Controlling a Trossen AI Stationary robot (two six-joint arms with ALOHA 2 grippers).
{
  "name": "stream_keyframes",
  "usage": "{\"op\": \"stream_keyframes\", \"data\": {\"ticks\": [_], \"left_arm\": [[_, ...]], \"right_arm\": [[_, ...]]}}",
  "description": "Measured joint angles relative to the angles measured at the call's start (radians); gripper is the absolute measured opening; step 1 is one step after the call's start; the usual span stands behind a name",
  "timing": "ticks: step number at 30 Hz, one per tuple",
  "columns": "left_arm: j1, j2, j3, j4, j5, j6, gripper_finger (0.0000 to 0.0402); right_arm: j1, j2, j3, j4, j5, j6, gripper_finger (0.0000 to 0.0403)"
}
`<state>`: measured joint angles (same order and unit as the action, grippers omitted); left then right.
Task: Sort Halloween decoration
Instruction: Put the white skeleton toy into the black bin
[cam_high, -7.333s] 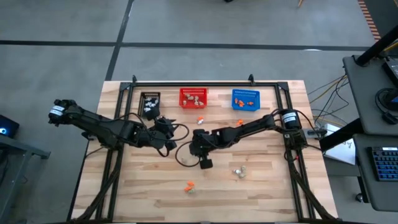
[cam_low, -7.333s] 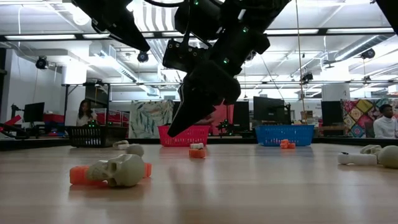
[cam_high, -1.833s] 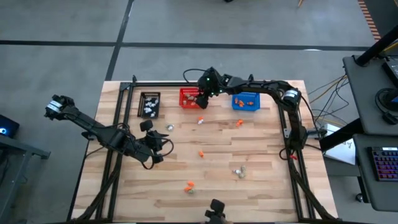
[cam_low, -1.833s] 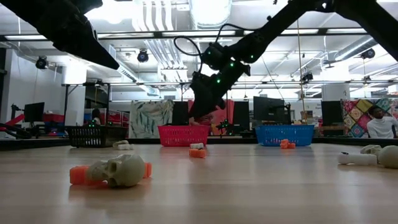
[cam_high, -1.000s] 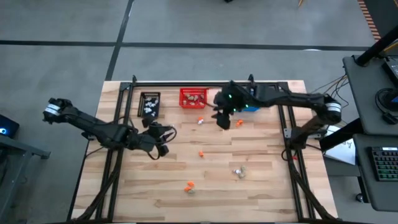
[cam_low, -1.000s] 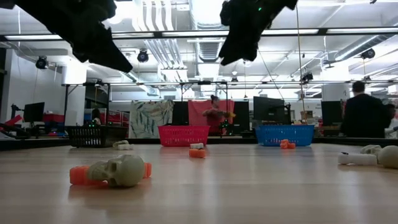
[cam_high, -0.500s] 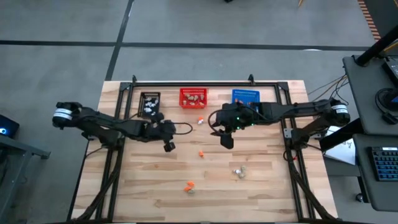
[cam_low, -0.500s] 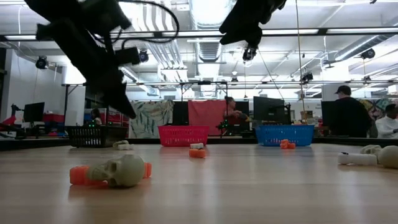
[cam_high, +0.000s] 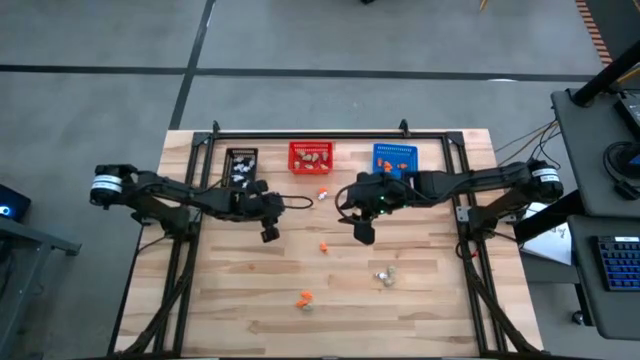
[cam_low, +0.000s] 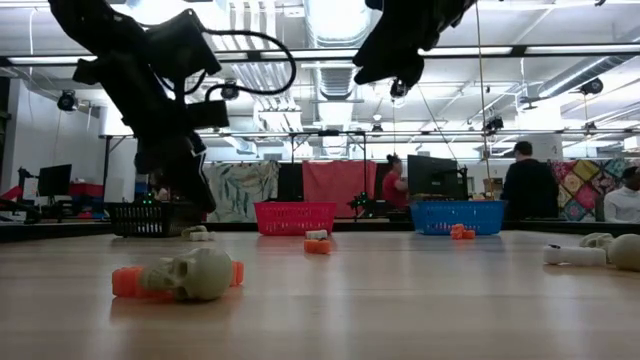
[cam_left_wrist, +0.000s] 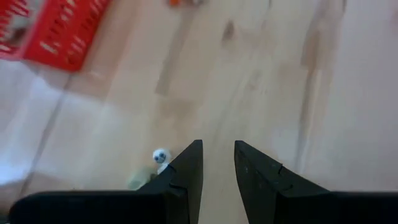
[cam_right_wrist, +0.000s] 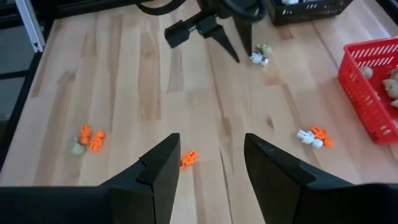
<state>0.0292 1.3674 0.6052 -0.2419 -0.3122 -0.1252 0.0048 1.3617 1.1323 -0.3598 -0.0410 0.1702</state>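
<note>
Small Halloween decoration pieces lie scattered on the wooden table: an orange one, an orange-and-white one, a beige one and an orange one beside a skull. A white eyeball piece rests on the wood just beside my left gripper's fingers. My left gripper points steeply down at mid-left, open by a narrow gap with bare wood between the fingers. My right gripper hangs high over the table's middle, part open and empty.
Three mesh baskets stand along the far edge: black, red and blue, each with pieces inside. A black frame rail runs behind them. People move about in the room beyond the table.
My left gripper has come down close to the wood, rolling as it went. My right gripper has risen from low over the table and moved toward the far baskets. A beige piece at the left has gone from the table.
</note>
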Motion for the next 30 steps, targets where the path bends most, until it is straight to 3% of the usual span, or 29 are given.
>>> {"op": "stream_keyframes", "data": {"ticks": [7, 18, 30], "left_arm": [[0.002, 0.001, -0.037, -0.008, -0.125, -0.041, 0.0082], [0.002, 0.002, -0.113, 0.108, -0.167, -0.091, 0.0135], [0.002, 0.002, -0.202, 0.281, -0.166, -0.081, 0.0128]], "right_arm": [[0.0, 0.0, -0.053, 0.098, -0.002, 0.016, 0.017], [0.0, 0.0, -0.056, 0.112, -0.003, 0.014, 0.0169], [0.0, 0.0, -0.056, 0.112, -0.002, 0.014, 0.0169]]}}
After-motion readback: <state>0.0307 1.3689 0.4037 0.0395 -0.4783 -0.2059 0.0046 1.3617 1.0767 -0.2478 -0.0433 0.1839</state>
